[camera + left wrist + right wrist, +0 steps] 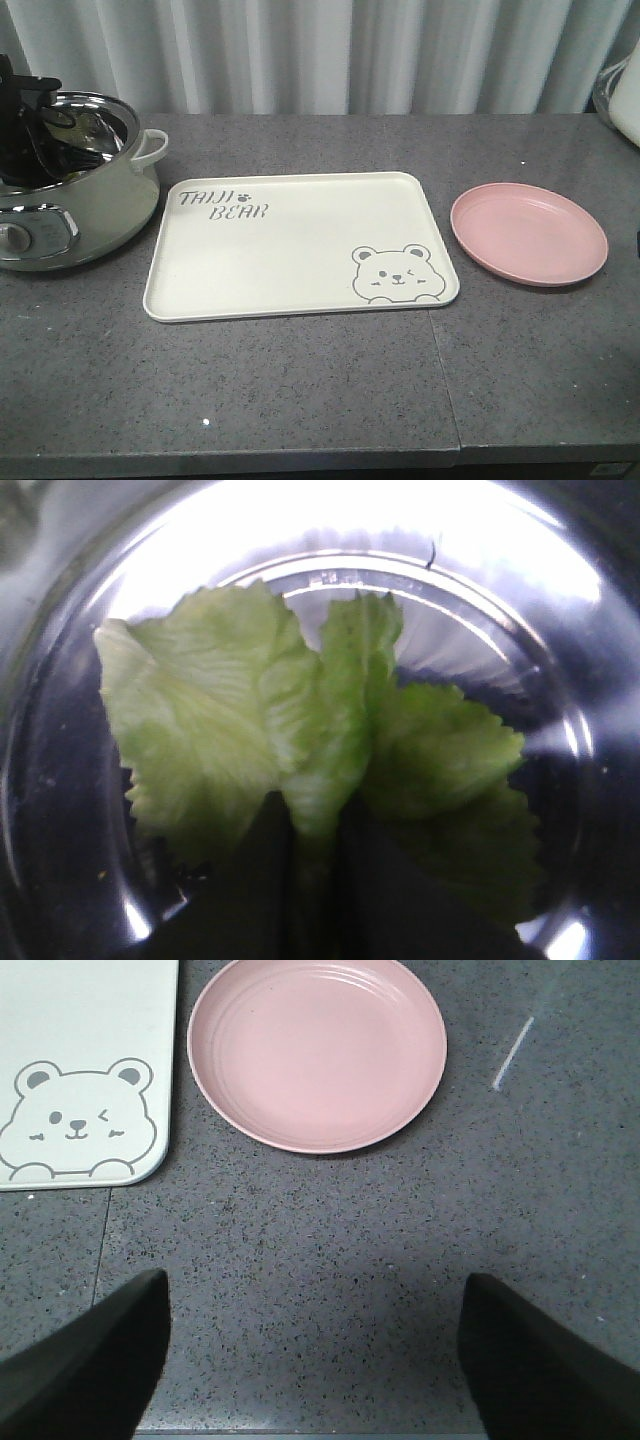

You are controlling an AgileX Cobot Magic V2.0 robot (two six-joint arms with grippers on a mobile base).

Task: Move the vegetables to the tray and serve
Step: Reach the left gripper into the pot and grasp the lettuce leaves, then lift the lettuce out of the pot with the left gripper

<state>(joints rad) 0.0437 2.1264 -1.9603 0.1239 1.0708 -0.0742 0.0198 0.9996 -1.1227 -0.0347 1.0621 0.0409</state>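
Inside the pot (110,195), you saw the left gripper (315,890) pinched narrowly on the stem of the vegetables (250,730), which lay on the pot floor. The right gripper (315,1360) hung spread wide and empty over the countertop (330,1250), near the pink plate (317,1050).

Count: one cream TAIJI BEAR tray (300,240). One round pink plate (528,233). One steel-lined electric pot (90,190). Lettuce leaves (300,740): three countable, possibly a fourth, overlap unclear. One grey speckled desk (300,400).
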